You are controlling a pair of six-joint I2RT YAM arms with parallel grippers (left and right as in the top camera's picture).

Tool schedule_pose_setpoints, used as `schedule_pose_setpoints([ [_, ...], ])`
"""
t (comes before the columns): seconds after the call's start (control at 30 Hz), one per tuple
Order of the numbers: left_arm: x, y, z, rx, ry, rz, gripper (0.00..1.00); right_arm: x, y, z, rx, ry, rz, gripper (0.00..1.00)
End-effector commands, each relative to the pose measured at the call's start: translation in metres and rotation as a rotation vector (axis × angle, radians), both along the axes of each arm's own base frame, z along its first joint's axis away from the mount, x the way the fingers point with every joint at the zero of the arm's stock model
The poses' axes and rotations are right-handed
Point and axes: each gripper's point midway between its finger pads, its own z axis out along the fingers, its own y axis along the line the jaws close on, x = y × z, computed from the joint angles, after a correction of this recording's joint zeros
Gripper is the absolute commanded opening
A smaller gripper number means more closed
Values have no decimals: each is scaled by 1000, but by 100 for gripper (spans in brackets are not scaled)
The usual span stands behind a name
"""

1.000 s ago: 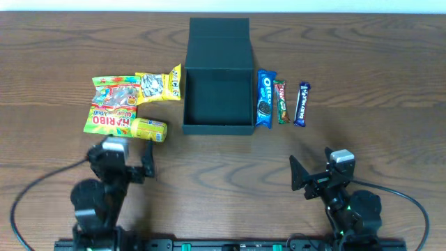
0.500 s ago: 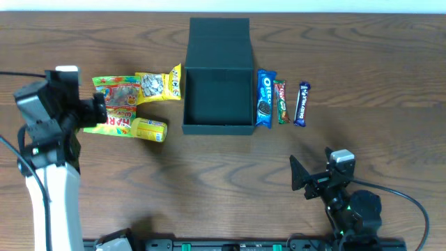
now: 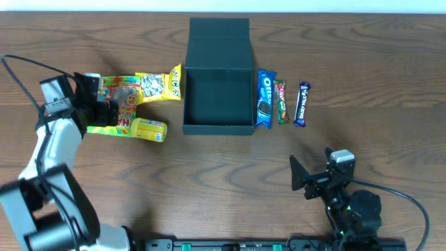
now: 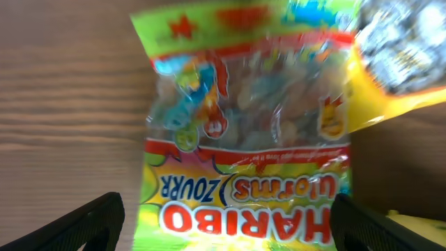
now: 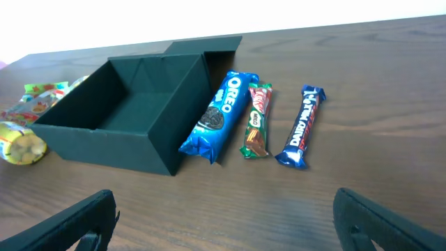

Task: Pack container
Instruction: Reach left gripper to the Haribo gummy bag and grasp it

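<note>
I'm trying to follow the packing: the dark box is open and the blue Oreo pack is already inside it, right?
Not quite. The container is open, but the Oreo pack is not inside it: it lies outside, alongside the right wall. The inside is bare. The overhead view shows this.

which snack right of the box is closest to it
The blue Oreo pack, lying alongside the container's right wall; the other two lie farther right.
</note>
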Motion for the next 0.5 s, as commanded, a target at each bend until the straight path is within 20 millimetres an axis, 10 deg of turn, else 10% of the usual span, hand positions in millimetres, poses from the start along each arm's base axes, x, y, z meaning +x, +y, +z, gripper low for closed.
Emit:
schedule_pose_setpoints([
  [0.0, 8, -1, -9, -14, 4, -26, 95, -1, 1, -1, -7, 3, 8, 99],
  [0.47, 26, -13, -55, 37, 61, -60, 94, -1, 1, -1, -7, 3, 8, 99],
])
